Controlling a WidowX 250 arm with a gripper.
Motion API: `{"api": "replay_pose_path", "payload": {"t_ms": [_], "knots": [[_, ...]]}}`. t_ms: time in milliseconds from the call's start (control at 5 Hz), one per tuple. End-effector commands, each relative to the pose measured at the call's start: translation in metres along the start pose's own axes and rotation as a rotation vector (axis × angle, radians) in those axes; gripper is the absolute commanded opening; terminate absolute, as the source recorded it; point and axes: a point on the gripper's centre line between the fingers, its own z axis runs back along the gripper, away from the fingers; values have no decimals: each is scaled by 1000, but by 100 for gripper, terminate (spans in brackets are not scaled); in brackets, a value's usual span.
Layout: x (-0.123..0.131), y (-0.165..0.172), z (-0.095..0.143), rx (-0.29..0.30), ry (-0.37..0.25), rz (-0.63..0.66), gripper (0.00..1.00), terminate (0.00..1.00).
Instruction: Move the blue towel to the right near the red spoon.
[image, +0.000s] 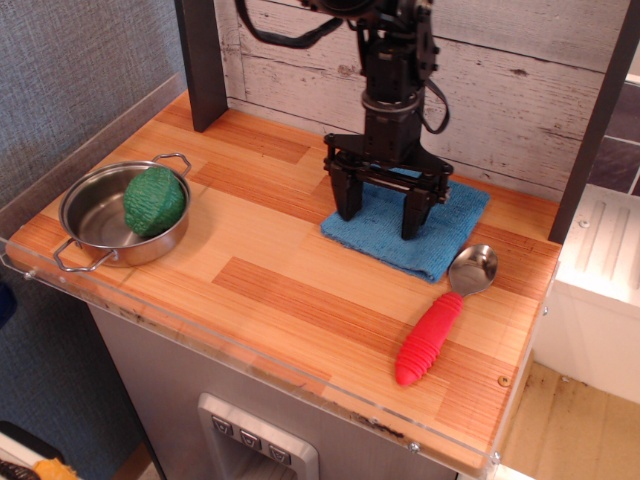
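Pressing wide-spread fingers onto the blue towel (437, 243), the tool (380, 216).

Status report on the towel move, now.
Gripper open, fingers on blue towel. Towel flat beside red spoon. Nothing in the way.

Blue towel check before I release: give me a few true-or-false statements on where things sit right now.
1. The blue towel lies close to the red spoon. True.
2. The tool is over the pot. False: it is over the towel, its fingers spread apart.
3. The green ball sits in the pot. True.
4. The spoon lies on top of the towel. False: it lies on the wood beside the towel's front corner.
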Motion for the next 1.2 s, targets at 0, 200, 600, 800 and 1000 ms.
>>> {"api": "replay_pose_path", "payload": {"t_ms": [0,200,600,800,1000], "knots": [[-6,6,69,51,-165,6,100,0],[-6,3,101,20,-250,-18,100,0],[-40,25,123,34,-259,-57,100,0],[-40,25,123,34,-259,-57,100,0],[-40,25,123,34,-259,-57,100,100]]}}
